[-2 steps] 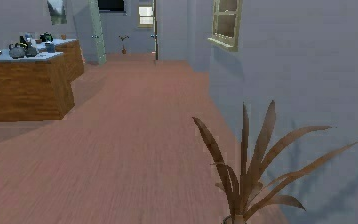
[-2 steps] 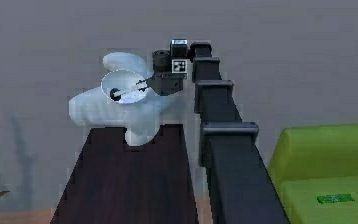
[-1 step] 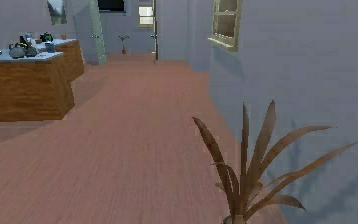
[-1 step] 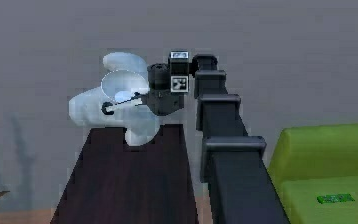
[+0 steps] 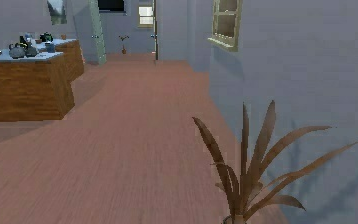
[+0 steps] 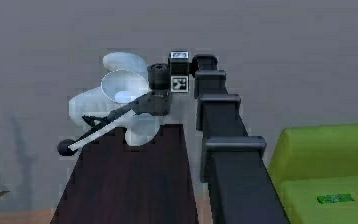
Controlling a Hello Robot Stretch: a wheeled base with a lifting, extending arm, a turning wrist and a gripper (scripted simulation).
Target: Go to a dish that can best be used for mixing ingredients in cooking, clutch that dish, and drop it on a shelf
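We've got open floor (image 5: pixel 137 130) ahead, running to the far doorway (image 5: pixel 127 42). The counter (image 5: pixel 27 85) blocks the forward view's left; the plant (image 5: pixel 252 170) and side wall (image 5: pixel 297 80) block its right. On the arm side, a grey wall (image 6: pixel 57 30) stands close behind the dark top (image 6: pixel 127 185). A pale dish (image 6: pixel 122 88) crowds the gripper (image 6: pixel 87 132), and a green block (image 6: pixel 322 160) sits right of the arm (image 6: pixel 227 140).

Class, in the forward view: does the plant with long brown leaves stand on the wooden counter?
No: the plant is at the view's lower right, well apart from the wooden counter at its upper left.
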